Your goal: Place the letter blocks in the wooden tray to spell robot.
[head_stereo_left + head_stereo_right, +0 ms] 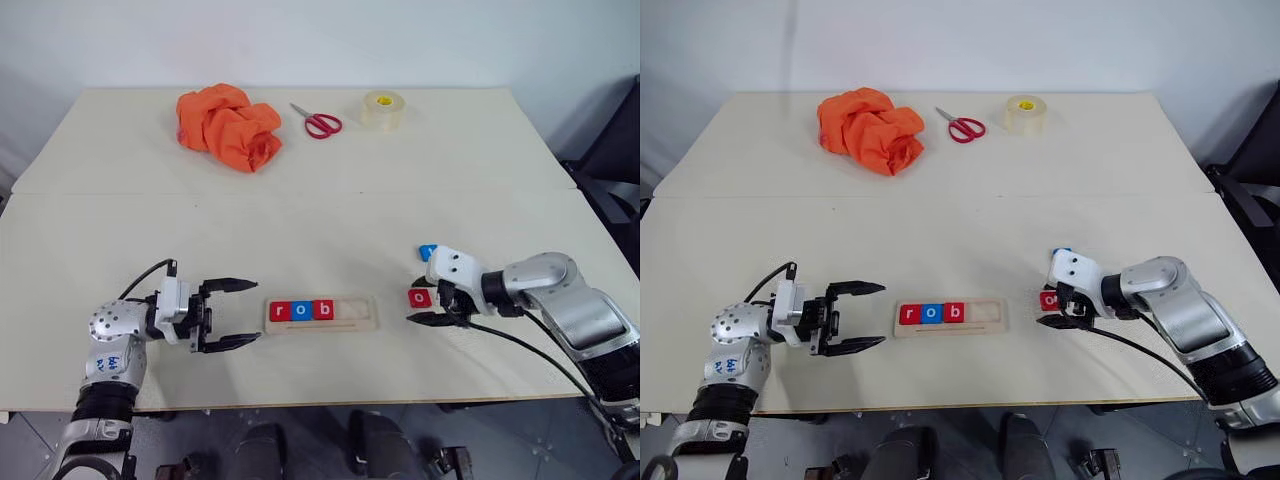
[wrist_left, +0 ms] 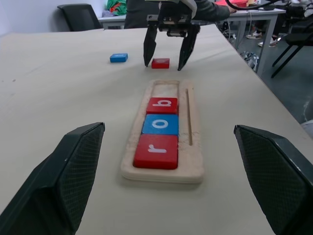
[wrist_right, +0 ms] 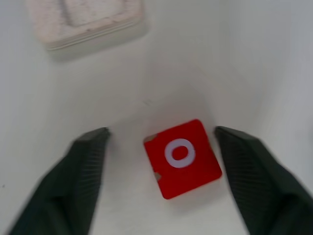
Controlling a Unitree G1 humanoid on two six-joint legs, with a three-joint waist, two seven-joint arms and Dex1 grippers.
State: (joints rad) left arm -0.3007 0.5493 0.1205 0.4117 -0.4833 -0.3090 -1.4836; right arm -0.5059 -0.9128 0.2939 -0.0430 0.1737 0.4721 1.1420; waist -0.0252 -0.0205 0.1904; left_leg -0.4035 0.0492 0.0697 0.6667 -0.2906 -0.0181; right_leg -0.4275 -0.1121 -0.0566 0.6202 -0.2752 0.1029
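- Head views: lying mid-table, tray (image 1: pixel 322 314) holding r, o, b; left gripper (image 1: pixel 236 313) gaping wide beside it.
- Left wrist: right gripper (image 2: pixel 166 58) straddling red o block (image 2: pixel 160 63), fingers apart; blue block (image 2: pixel 119 58) nearby.
- Right wrist: fingers (image 3: pixel 83 171) flanking o, not touching.

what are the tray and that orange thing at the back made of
Tray: looks like pale unfinished wood, matte, with rough, fuzzy routed edges. Orange thing: seems to be soft cloth, crumpled into folds; the kind of fabric is unclear.
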